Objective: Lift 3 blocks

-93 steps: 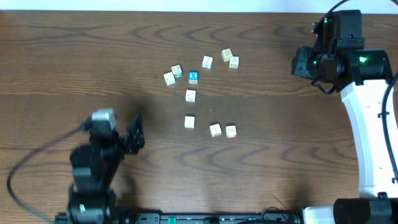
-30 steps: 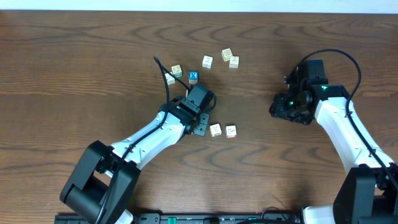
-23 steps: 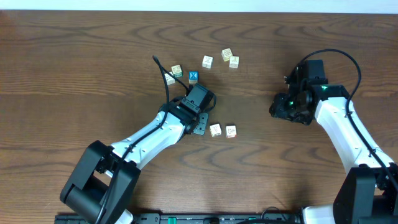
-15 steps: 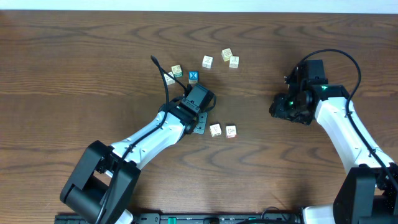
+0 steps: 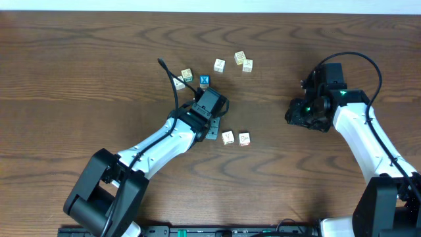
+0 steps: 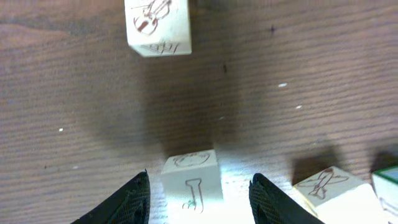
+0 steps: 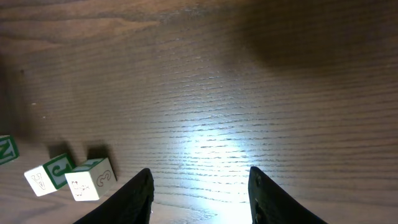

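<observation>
Left gripper (image 6: 199, 186) open, its fingers straddling the first block (image 6: 190, 173) with a gap on either side, gripping nothing; location near the middle of the desk (image 5: 79, 66). Second block (image 6: 158, 28) lies further ahead. Third block (image 6: 326, 190) sits near one finger. Right gripper (image 7: 199, 196) part open, holding nothing, towards the desk's right edge.

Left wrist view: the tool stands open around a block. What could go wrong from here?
1. The block sits off-centre in the left tool, nearer one finger, so closing may shove or twist it instead of clamping it squarely.
2. A neighbouring block lies just outside the other finger; any descent or sideways drift might clip it.
</observation>
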